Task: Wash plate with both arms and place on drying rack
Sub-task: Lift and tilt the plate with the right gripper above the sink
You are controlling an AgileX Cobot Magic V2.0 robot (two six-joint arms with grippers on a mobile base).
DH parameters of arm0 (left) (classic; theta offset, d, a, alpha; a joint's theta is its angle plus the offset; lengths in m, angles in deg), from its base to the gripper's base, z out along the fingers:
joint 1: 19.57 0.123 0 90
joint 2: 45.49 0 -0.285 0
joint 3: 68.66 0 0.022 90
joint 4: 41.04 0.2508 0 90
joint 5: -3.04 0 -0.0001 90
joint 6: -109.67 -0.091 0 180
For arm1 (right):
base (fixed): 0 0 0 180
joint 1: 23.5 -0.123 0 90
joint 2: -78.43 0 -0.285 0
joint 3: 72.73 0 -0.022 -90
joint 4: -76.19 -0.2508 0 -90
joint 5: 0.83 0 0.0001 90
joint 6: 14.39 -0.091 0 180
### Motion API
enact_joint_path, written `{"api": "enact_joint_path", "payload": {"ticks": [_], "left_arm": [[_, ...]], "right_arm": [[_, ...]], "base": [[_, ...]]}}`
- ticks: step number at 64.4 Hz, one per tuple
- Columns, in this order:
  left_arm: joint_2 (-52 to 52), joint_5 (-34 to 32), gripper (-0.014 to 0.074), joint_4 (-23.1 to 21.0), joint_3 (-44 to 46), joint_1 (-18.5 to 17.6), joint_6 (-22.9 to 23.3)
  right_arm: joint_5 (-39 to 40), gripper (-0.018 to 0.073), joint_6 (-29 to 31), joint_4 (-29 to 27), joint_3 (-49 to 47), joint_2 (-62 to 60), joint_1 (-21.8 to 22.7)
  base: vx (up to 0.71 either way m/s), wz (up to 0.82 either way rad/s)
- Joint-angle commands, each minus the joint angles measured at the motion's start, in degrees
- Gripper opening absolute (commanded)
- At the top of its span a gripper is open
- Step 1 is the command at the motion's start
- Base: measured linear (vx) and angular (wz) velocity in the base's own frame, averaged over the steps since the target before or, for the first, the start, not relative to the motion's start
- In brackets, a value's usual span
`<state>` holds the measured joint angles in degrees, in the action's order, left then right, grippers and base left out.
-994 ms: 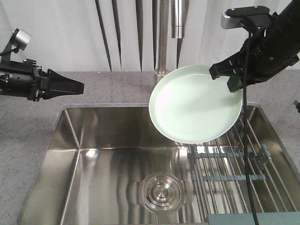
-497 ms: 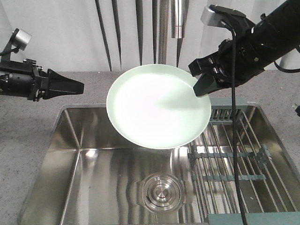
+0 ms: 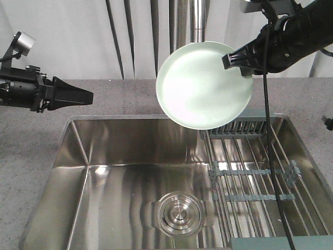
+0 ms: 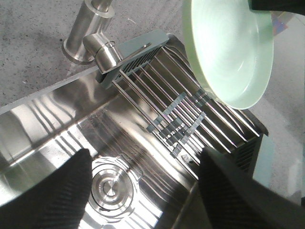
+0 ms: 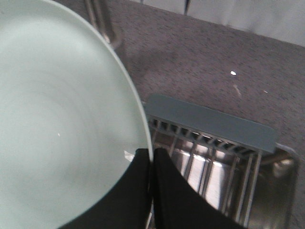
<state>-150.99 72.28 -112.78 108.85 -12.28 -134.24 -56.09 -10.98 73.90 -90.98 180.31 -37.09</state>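
Item: sink (image 3: pixel 78 156), let into the desk (image 3: pixel 125 96), with a round drain (image 3: pixel 177 213) near the middle of its front edge.

Item: drying rack (image 3: pixel 250 177), lying flat over the sink's right portion, its rods running from front edge to back edge.

Item: left pincer (image 3: pixel 87 96), over the desk off the sink's back-left corner. Its wrist view shows the fingers spread wide, holding nothing.

Item: plate (image 3: pixel 200 88), aloft over the sink's back edge, just above the rack's far end bar and tilted up, hollow face toward us.

Item: right pincer (image 5: pixel 151 153), closed on the plate's right rim.

Item: faucet (image 3: pixel 196 21), behind the plate.

We judge the washing turns on one relation. The plate lies to the left pincer's right and higher, well apart — the left arm must cross the sink to reach it. The right arm already holds it.
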Motion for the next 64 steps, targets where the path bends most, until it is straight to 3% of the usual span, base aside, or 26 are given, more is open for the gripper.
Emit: {"api": "enact_joint_path", "payload": {"ticks": [1, 9, 20, 33, 42, 52, 64], "left_arm": [[2.8, 2.4, 0.0463, -4.6, 1.2, 0.1, 0.1], [2.8, 2.4, 0.0463, -4.6, 1.2, 0.1, 0.1], [2.8, 2.4, 0.0463, -4.6, 1.2, 0.1, 0.1], [2.8, 2.4, 0.0463, -4.6, 1.2, 0.1, 0.1], [2.8, 2.4, 0.0463, -4.6, 1.2, 0.1, 0.1], [2.8, 2.4, 0.0463, -4.6, 1.2, 0.1, 0.1], [2.8, 2.4, 0.0463, -4.6, 1.2, 0.1, 0.1]], "right_arm": [[-2.7, -0.0009, -2.6, 5.1, -1.5, -2.2, 0.4], [-7.9, -0.0009, -2.6, 2.8, -1.5, -2.2, 0.4], [-15.2, -0.0009, 0.7, -9.8, -1.5, -2.2, 0.2], [-9.6, -0.0009, 5.6, -19.6, -1.5, -2.2, 0.2], [-2.0, -0.0009, 5.5, -19.0, -1.5, -2.2, 0.2], [5.8, -0.0009, 5.1, -12.8, -1.5, -2.2, 0.2], [4.1, -0.0009, 1.4, -2.7, -1.5, -2.2, 0.3]], "base": [[0.00, 0.00], [0.00, 0.00], [0.00, 0.00], [0.00, 0.00], [0.00, 0.00], [0.00, 0.00], [0.00, 0.00]]}}
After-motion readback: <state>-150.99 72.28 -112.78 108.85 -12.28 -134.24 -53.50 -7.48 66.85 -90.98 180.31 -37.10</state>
